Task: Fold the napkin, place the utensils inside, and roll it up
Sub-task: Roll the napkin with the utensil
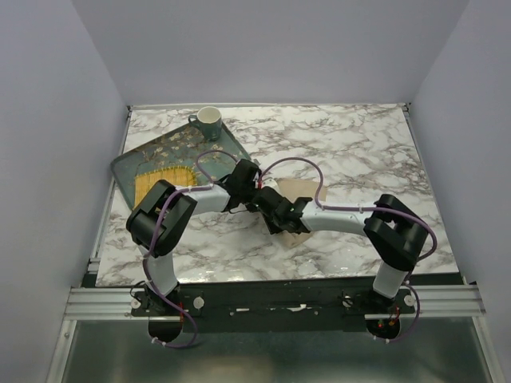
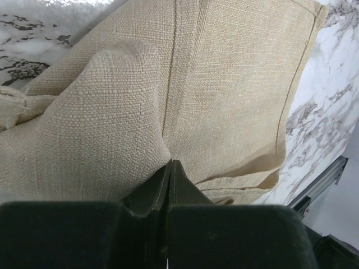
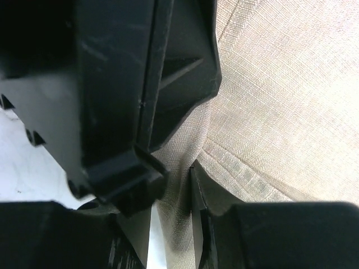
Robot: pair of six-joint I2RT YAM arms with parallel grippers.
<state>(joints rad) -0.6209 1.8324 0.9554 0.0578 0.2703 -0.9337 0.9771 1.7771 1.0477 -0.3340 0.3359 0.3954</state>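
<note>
Left claw (image 2: 169, 168) clamped on napkin (image 2: 224, 84) fold, right claw (image 3: 171, 207) pinching same fold alongside. You risk claws colliding, fold dragging loose.

even overhead light, table glare, blurry dark wrist foregrounds

The left pincer (image 2: 169, 168), jaws pressed together, nips the beige napkin (image 2: 224, 89). A raised fold bulges just ahead-left, with marble worktop (image 2: 331, 95) to the right.
</note>
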